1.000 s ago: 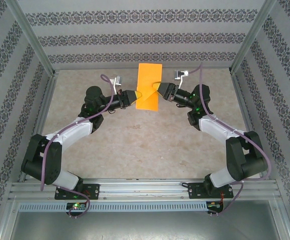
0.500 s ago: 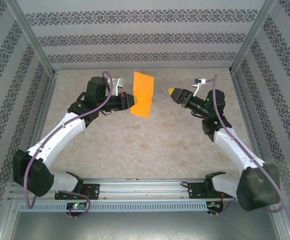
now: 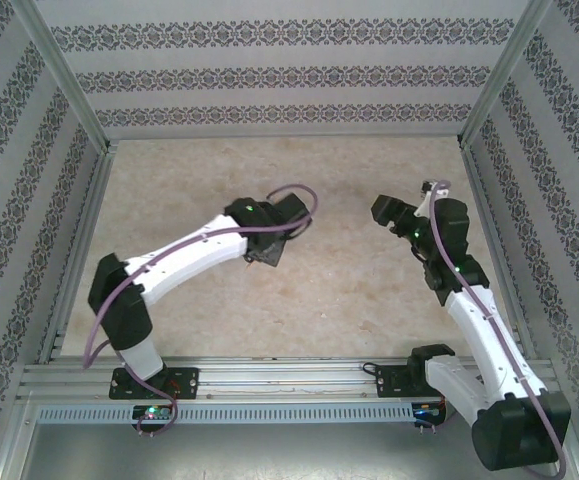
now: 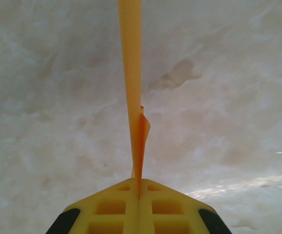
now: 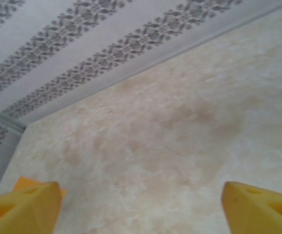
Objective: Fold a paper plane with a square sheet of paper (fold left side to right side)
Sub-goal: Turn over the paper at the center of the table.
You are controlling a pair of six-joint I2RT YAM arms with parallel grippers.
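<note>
Square sheet of paper — one, orange, seen edge-on from the left wrist as a thin strip with a small curled flap. Pinched at its near end between the closed yellow fingers of the left gripper, over the pale marbled table. Two grippers — right gripper spread wide, holding nothing. From above, well apart from each other, left one pointing down mid-table.

Thin matte paper sheet is plain orange, the plastic jaws bright yellow. Stone-look counter is mottled beige, walls pale grey with dark floral stripes.
</note>
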